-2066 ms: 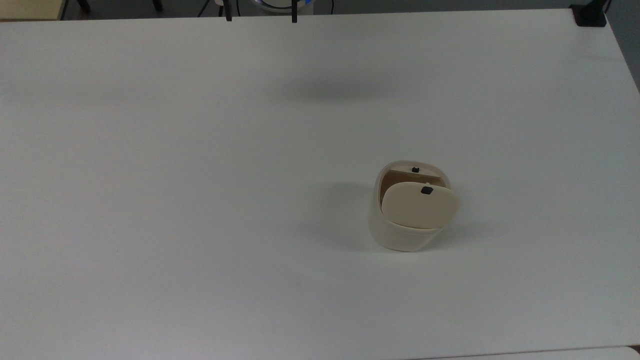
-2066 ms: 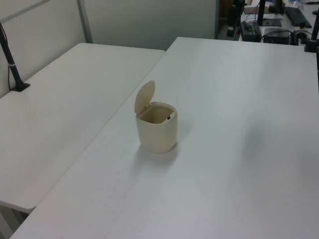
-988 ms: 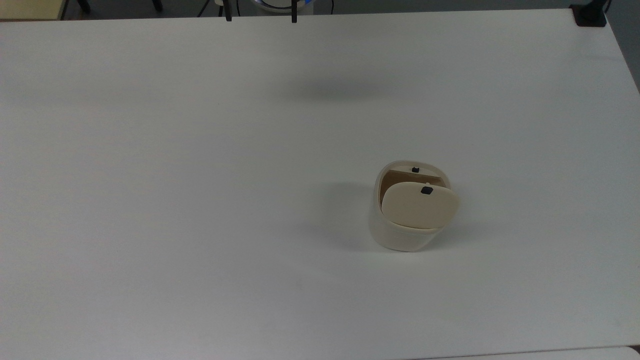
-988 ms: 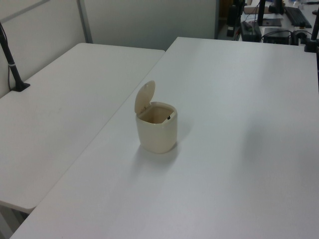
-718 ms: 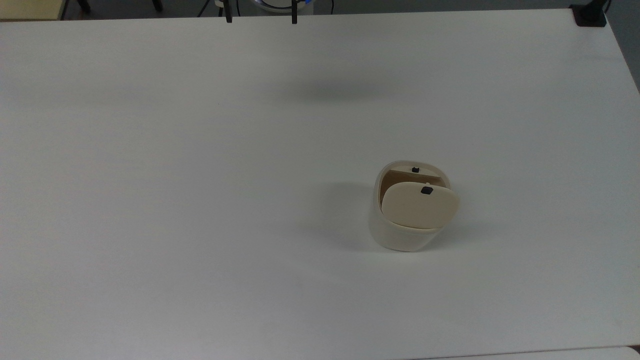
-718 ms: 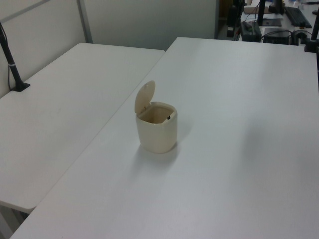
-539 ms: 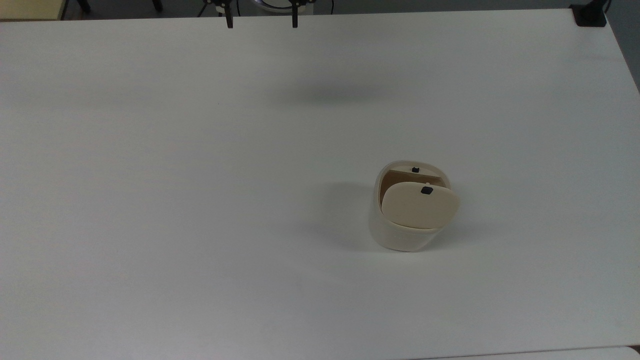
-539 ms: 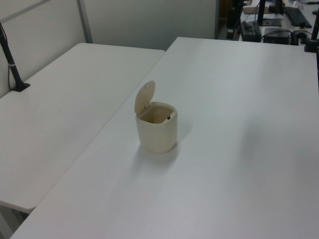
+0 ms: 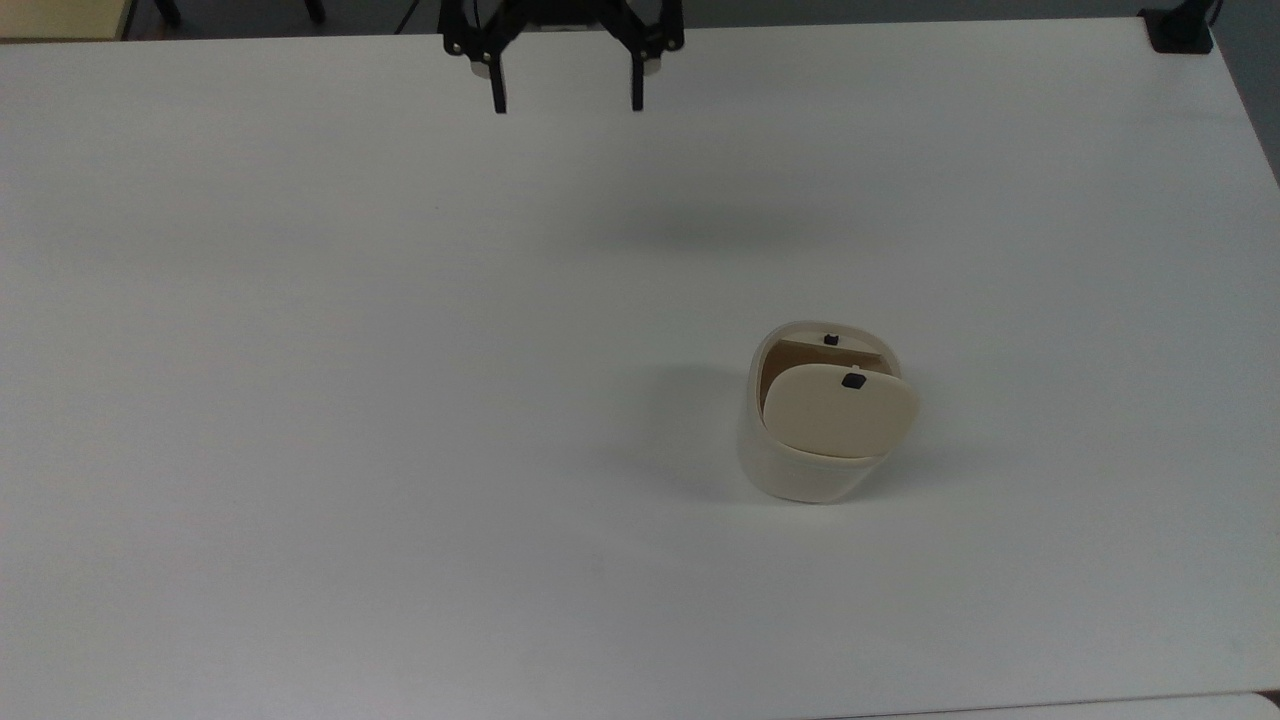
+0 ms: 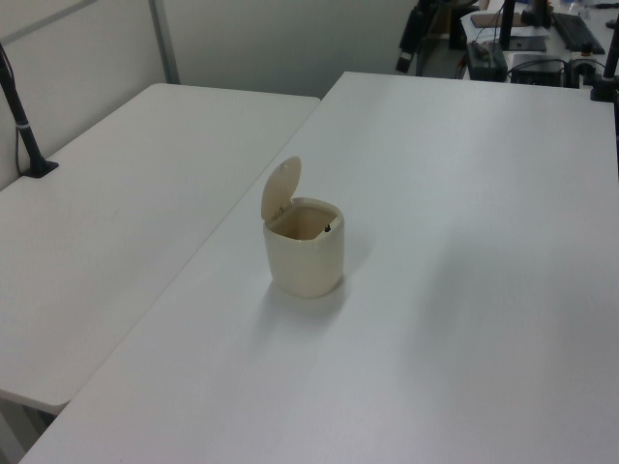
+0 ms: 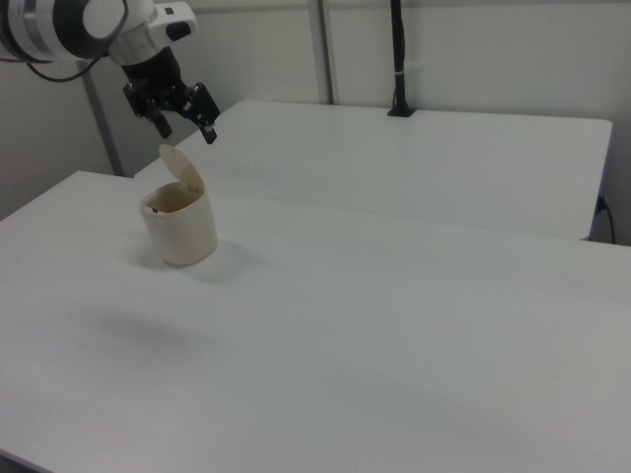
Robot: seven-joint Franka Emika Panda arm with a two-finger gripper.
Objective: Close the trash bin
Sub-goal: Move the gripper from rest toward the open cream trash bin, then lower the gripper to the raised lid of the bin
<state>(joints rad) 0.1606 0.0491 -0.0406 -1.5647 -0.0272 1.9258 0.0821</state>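
The small cream-beige plastic trash bin [image 9: 812, 440] is seen standing upright on the white table [image 9: 300, 400], towards the top view's lower right and well in from every edge. Its flat hinged lid [image 10: 281, 187] is raised almost upright, so the brown inside is exposed. No contact has been made with it.

The black two-finger gripper [image 9: 565, 98] is held high near the table's far edge in the top view, well apart from the bin, with its fingers spread and nothing between them.

The lid would best be approached from behind its raised outer face and pushed down gently about the hinge. A sideways shove should be avoided, since so light a bin could probably be tipped or slid.
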